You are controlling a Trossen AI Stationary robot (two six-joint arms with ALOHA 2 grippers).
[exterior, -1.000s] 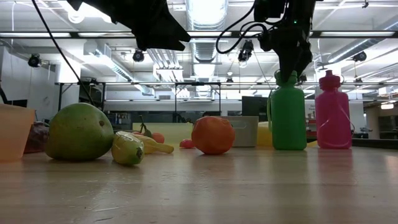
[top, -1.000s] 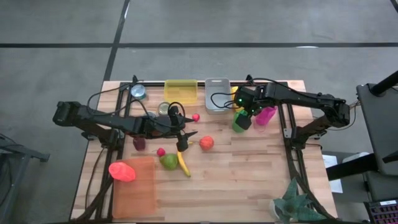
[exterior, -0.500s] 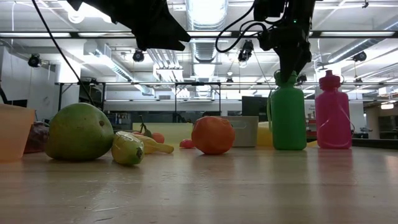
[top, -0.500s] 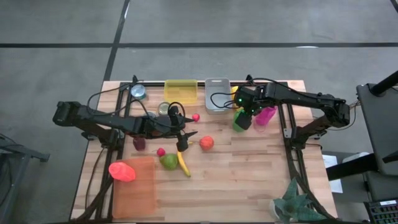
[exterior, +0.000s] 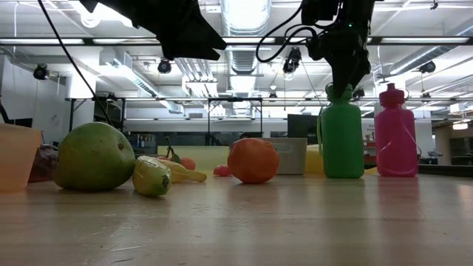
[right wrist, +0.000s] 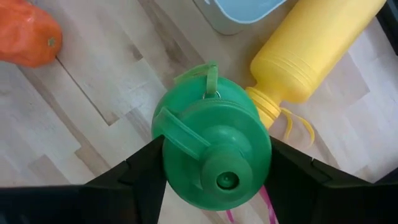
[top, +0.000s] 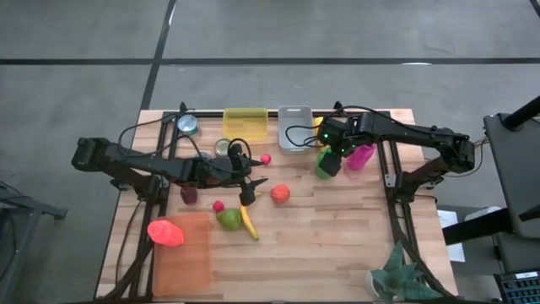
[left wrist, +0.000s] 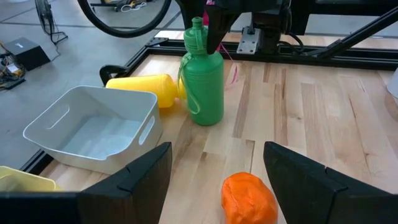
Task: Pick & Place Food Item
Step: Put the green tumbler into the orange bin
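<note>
Closed since the earlier frame: right gripper (top: 331, 160) fingers, now on the green bottle (top: 326, 165) near the table's far edge.
Low view: bottle upright, neck clamped.
Left wrist view: left gripper (left wrist: 214, 180) open above orange fruit (left wrist: 249, 198), untouched.

Even, diffuse overhead illumination; the worktop (top: 337, 245) appears bright in the high view with only soft, short shadows. In the low view, ceiling strip lights (exterior: 244, 15) glare against the lens, leaving both arms as dark silhouettes, while the nearest worktop surface is blurred. In the left wrist view the orange fruit (left wrist: 249, 198) is slightly soft; the green bottle (right wrist: 214, 158) shows smooth highlights.
</note>
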